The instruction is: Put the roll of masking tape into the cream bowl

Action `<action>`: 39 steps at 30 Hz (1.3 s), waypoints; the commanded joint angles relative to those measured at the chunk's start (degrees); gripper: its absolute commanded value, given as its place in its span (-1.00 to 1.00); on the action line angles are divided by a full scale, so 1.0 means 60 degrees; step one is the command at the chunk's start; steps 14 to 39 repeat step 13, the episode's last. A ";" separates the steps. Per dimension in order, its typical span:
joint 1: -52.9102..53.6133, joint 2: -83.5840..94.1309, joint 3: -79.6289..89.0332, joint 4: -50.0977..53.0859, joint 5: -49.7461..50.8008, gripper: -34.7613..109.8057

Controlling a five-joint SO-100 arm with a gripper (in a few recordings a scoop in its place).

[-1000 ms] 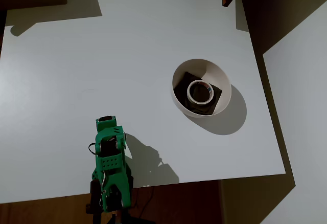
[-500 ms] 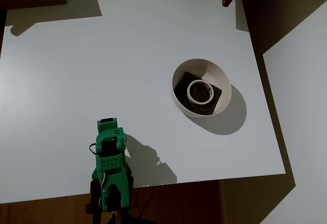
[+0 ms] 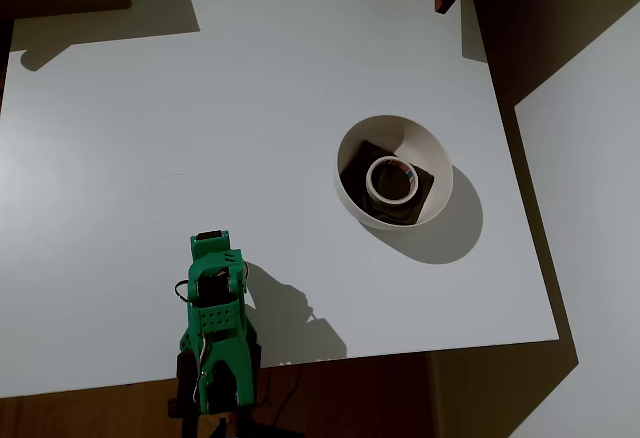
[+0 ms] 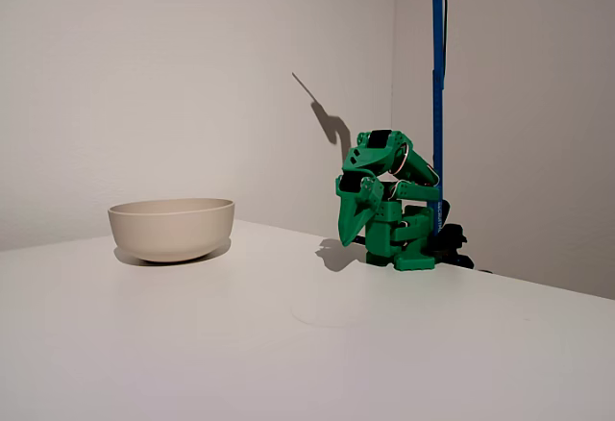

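Observation:
The roll of masking tape [image 3: 372, 181] lies flat inside the cream bowl [image 3: 422, 146], resting on the dark square patch at its bottom. In the fixed view the cream bowl [image 4: 171, 227] stands at the left and its wall hides the tape. The green arm [image 3: 215, 313] is folded up over its base at the table's near edge, far to the left of the bowl in the overhead view. Its gripper [image 4: 348, 236] points down at the tabletop, shut, with nothing between the fingers.
The white table [image 3: 200, 108] is bare around the bowl and arm. A blue pole [image 4: 438, 75] rises behind the arm's base. The table's right edge [image 3: 520, 218] runs close to the bowl, with dark floor beyond.
The arm has drawn back a little toward its base. The tape and bowl have not moved.

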 commanded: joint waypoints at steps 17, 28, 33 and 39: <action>-0.0044 0.0015 -0.0029 0.0117 0.0103 -0.63; -0.0044 0.0015 -0.0029 0.0117 0.0103 -0.63; -0.0044 0.0015 -0.0029 0.0117 0.0103 -0.63; -0.0044 0.0015 -0.0029 0.0117 0.0103 -0.63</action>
